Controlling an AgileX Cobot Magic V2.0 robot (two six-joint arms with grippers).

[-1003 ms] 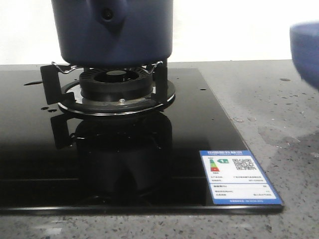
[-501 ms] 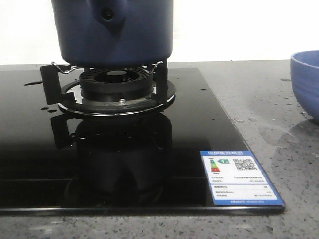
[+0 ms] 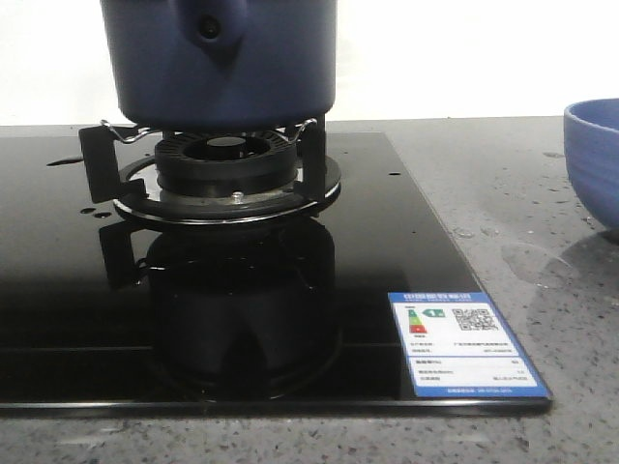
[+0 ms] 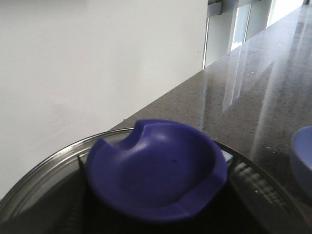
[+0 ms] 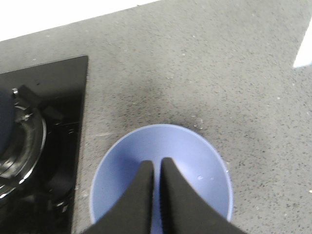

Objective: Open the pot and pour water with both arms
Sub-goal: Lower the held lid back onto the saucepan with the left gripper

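Note:
The dark navy pot (image 3: 222, 58) stands on the burner stand (image 3: 227, 164), its handle socket (image 3: 208, 27) facing me; its top is out of view. The left wrist view is filled by a glass lid with a metal rim (image 4: 44, 163) and a navy knob (image 4: 156, 165), held close and tilted; my left fingers show as dark blurs on both sides of the knob. My right gripper (image 5: 157, 163) has its fingers almost together, with nothing seen between them, over the periwinkle bowl (image 5: 195, 161). Small water drops (image 5: 198, 177) lie in the bowl.
The black glass hob (image 3: 406, 232) carries a blue-and-white label (image 3: 464, 338) at its front right corner. The bowl (image 3: 595, 155) stands on the speckled grey counter right of the hob, with drops (image 3: 464, 232) beside it. A white wall is behind.
One second ago the bowl was raised and blurred at the right edge; it then came down onto the counter. Neither the pot nor the bowl has moved in the last half second.

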